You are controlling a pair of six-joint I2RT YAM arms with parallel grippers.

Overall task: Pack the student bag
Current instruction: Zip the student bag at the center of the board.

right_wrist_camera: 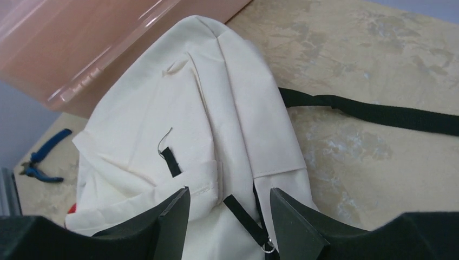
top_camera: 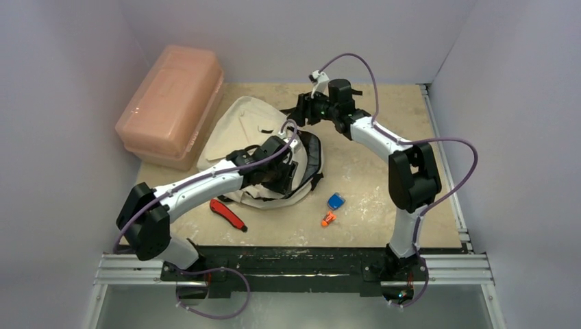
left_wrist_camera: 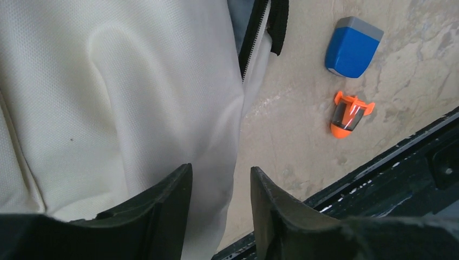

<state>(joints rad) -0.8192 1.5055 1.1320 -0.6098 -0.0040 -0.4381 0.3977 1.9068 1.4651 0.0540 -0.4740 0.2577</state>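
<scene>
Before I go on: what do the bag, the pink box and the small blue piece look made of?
Bag: soft woven fabric, cream, matte; fine weave and folds show. Its straps look like black webbing.
Box: rigid plastic, pink, seemingly translucent, glossy; light glints along its lid.
Blue piece: probably hard plastic, with smooth faces and a grey end.

A: Where does the student bag (top_camera: 250, 130) lie?
B: Mid-table (top_camera: 384, 123), just beside the lidded box (top_camera: 171, 103), which sits at the far left.
A: Loose items?
B: 4 on the table. A block (top_camera: 336, 201) lies right of the bag's near end. A sharpener (top_camera: 328, 219) is just in front of the block, apart from it. 2 hand tools lie before the bag, leftward.
A: Grippers?
B: The left gripper (left_wrist_camera: 221, 176) is over the bag's near edge, the right gripper (right_wrist_camera: 230, 195) over its far right side.
</scene>
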